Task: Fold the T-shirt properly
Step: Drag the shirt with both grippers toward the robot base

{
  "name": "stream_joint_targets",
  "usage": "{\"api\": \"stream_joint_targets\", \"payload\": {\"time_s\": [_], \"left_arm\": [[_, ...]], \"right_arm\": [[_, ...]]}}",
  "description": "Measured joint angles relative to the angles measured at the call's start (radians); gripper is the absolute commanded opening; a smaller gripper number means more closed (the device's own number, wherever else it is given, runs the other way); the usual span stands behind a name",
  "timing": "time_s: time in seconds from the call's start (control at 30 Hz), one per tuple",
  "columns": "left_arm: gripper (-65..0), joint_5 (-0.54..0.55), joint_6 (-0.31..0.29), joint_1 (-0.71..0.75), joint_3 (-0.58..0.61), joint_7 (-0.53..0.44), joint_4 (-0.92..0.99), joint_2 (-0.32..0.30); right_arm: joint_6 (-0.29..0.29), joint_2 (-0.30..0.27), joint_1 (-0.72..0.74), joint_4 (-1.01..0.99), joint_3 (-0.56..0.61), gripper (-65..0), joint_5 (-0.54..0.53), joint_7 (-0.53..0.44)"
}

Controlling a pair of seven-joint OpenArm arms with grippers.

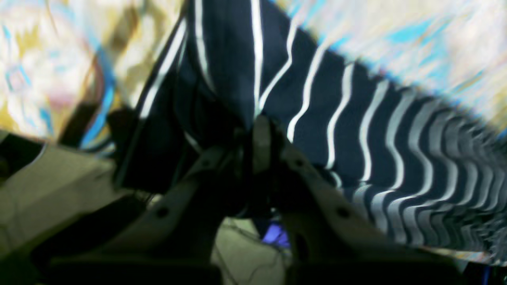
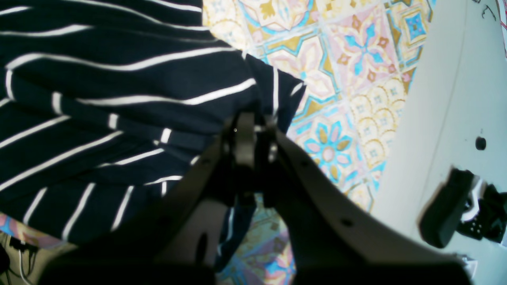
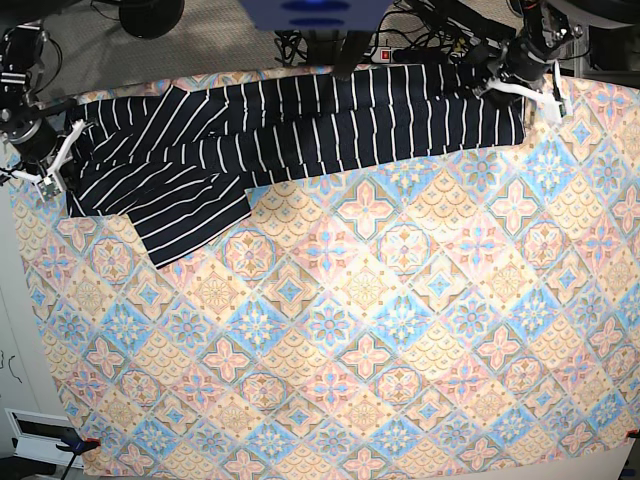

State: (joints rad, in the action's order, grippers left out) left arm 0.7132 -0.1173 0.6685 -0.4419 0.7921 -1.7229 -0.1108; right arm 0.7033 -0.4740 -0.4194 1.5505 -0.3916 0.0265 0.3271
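The dark navy T-shirt (image 3: 300, 120) with thin white stripes lies stretched along the far edge of the table, a sleeve flap hanging toward the near left. At its right end my left gripper (image 3: 500, 86) is shut on the cloth; the left wrist view shows the closed tips (image 1: 259, 128) pinching a bunched fold of the T-shirt (image 1: 317, 99). At the left end my right gripper (image 3: 66, 162) is shut on the shirt's corner. In the right wrist view its closed tips (image 2: 253, 132) clamp the T-shirt (image 2: 119, 79) near a small flap.
A pastel patterned tablecloth (image 3: 400, 300) covers the table. Cables and a power strip (image 3: 400, 45) lie on the floor beyond the far edge. A white surface (image 2: 455, 99) with a black clamp (image 2: 447, 206) borders the cloth beside my right gripper.
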Motion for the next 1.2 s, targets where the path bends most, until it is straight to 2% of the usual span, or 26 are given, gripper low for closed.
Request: {"api": "stream_joint_targets", "payload": {"time_s": [0.07,0.2,0.37,0.47,0.53,0.6,0.67,0.77,0.83,0.93,1.07,1.2], "left_arm": [[-65.0,-0.036,0.011,-0.031,0.000,0.000,0.047,0.006],[-65.0,-0.036,0.000,-0.062,-0.001,-0.019,0.088,0.005],[-65.0,-0.027,-0.008,-0.073,-0.006,-0.030,0.118,0.002],[-65.0,-0.027,-0.011,-0.073,-0.005,-0.033,0.119,0.000],[-65.0,-0.028,-0.011,-0.073,-0.005,-0.034,0.119,0.000],[-65.0,-0.027,-0.011,-0.073,-0.005,-0.034,0.119,0.000],[-65.0,-0.028,-0.011,-0.075,-0.005,-0.034,0.119,0.000],[-65.0,-0.028,-0.010,-0.081,-0.005,-0.033,0.121,0.000],[-65.0,-0.028,-0.011,-0.086,-0.005,-0.033,0.122,0.000],[-65.0,-0.028,-0.010,-0.089,-0.005,-0.034,0.122,0.000],[-65.0,-0.028,-0.008,-0.089,-0.005,-0.035,0.122,-0.001],[-65.0,-0.028,-0.010,-0.089,-0.005,-0.033,0.122,-0.001]], "right_arm": [[0.003,0.003,0.000,0.000,0.031,-63.5,0.015,0.000],[0.004,0.008,0.001,0.000,0.047,-62.1,0.130,-0.002],[0.002,0.008,0.007,-0.021,0.042,-51.5,0.230,-0.001],[0.012,0.016,0.039,-0.031,0.020,-44.3,0.236,0.008],[0.002,0.047,0.065,-0.024,-0.047,-40.3,0.231,-0.015],[-0.001,0.074,0.070,0.006,-0.109,-37.9,0.234,-0.014],[0.000,0.077,0.064,0.045,-0.105,-37.2,0.212,0.011],[0.000,0.073,0.074,0.114,-0.019,-37.1,0.121,0.006],[0.002,0.074,0.091,0.130,0.053,-37.1,0.104,-0.016],[0.007,0.064,0.117,0.108,0.137,-37.0,0.123,0.007],[0.002,0.052,0.212,0.018,0.238,-36.9,0.121,0.075],[0.004,0.061,0.306,-0.118,0.305,-37.0,0.104,0.060]]}}
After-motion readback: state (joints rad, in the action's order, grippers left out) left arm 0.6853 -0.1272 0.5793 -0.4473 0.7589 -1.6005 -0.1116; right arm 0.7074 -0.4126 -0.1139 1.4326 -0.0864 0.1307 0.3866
